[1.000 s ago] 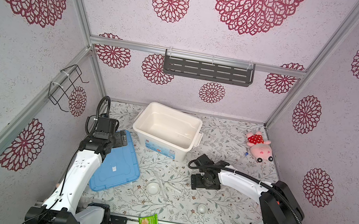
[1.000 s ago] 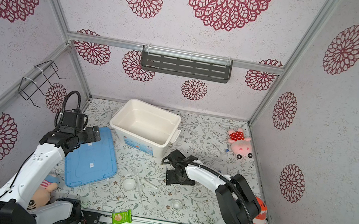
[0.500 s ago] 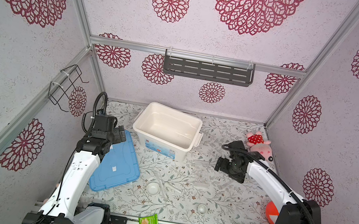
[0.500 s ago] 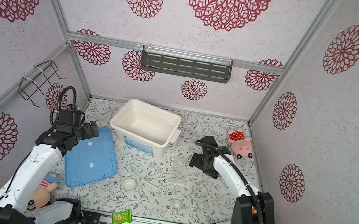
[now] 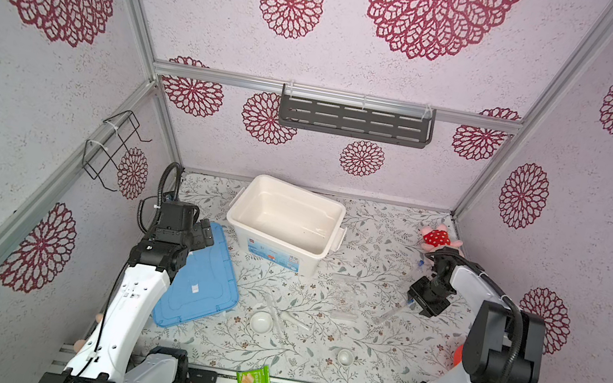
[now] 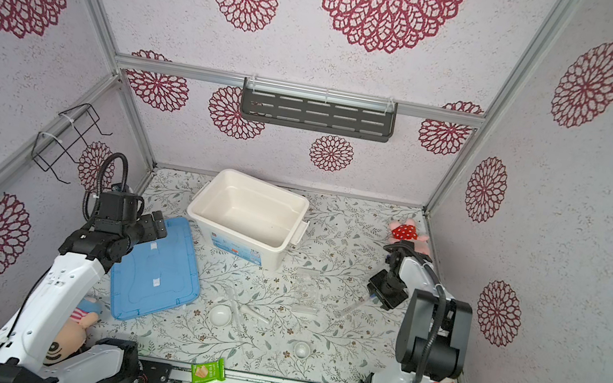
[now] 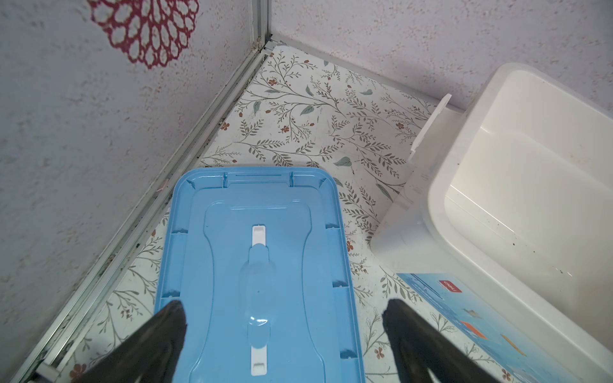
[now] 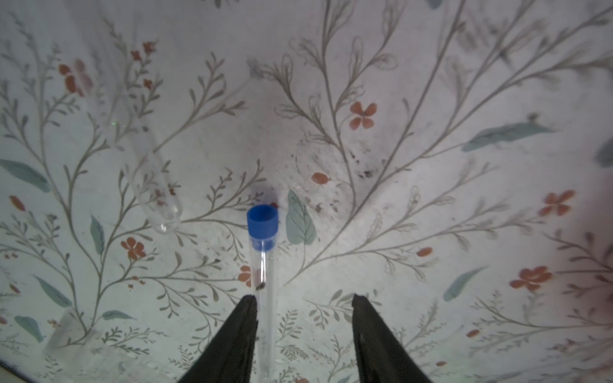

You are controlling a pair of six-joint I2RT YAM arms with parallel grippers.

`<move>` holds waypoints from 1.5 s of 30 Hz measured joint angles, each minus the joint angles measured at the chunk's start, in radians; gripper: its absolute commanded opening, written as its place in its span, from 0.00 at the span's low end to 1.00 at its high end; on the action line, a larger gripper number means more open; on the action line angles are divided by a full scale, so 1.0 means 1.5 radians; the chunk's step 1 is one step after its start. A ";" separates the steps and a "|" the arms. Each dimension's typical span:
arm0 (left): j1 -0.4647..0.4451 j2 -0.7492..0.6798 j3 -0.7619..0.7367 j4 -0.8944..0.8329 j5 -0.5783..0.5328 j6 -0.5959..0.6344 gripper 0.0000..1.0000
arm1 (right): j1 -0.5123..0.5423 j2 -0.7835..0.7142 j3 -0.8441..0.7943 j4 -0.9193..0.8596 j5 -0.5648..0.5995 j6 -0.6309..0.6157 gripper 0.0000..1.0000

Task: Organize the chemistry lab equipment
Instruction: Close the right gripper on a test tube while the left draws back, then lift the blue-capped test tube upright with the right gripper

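Right claw (image 8: 305,297) swung rightward; blue-capped tube (image 8: 264,265) lies between its jaws.

Right wrist view: blue-capped tube (image 8: 264,265) cut off by frame edge; second clear tube (image 8: 156,189) blurred at far end. In a top view: plush toy (image 5: 435,237) partly behind right arm (image 5: 470,282); glass rods (image 5: 294,319) too faint to count.

1. Both top views bright, evenly lit, sharp; shadows soft.
2. Right wrist view dimmer, hazy; tabletop (image 8: 431,199) beyond the right hand (image 8: 305,297) blurred, corners darkened.
3. Left wrist view sharp, well lit.
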 measured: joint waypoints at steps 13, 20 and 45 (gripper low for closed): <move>0.000 -0.027 -0.012 -0.009 -0.032 0.004 0.97 | -0.030 0.090 0.049 0.045 -0.030 -0.037 0.39; 0.000 -0.026 -0.018 -0.005 -0.027 -0.001 0.97 | -0.034 0.095 0.047 0.054 -0.053 -0.043 0.37; 0.000 -0.025 -0.047 0.030 0.007 -0.048 0.97 | -0.033 0.052 -0.011 0.092 -0.068 -0.064 0.17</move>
